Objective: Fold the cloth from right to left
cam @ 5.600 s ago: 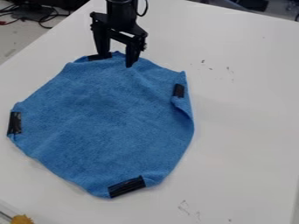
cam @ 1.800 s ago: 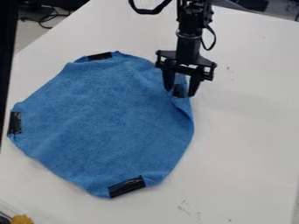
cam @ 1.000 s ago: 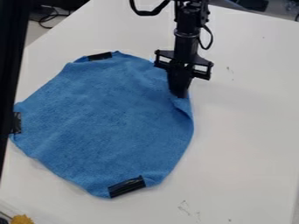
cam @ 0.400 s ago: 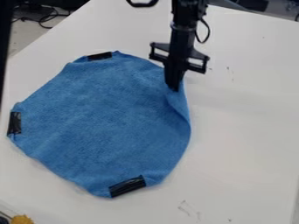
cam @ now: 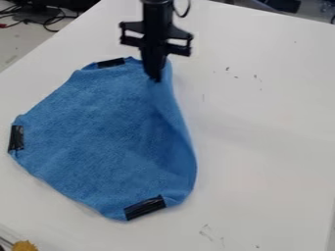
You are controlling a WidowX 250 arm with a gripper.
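- Your soft blue fabric cloth (cam: 98, 132) lies directly on the white surface (cam: 262, 147), not in any container, over toward the left side. It is spread mostly flat, but its right side slopes up to a pinched point and the fold looks barely begun.
- Four strips of black tape sit on it: the upper strip (cam: 111, 62), the left strip, the lower strip and the right strip, pinched in your gripper.
- Your black two-finger gripper (cam: 154, 78) is closed on the cloth's right part, just beside the upper strip and toward the surface's far edge.
- Watch that hold: it looks narrow, so a sharp pull could let the fabric slip out.
- Nothing seems to pin the left half, so if you drag low rather than lift over, the whole cloth may slide.
- With only the upper end gripped, the lower right may lag, leaving a slanted, wrinkled fold. Releasing here would probably drop the flap short of the left edge.
- Near the surface's lower left corner is a fuzzy yellow object (cam: 25, 246).
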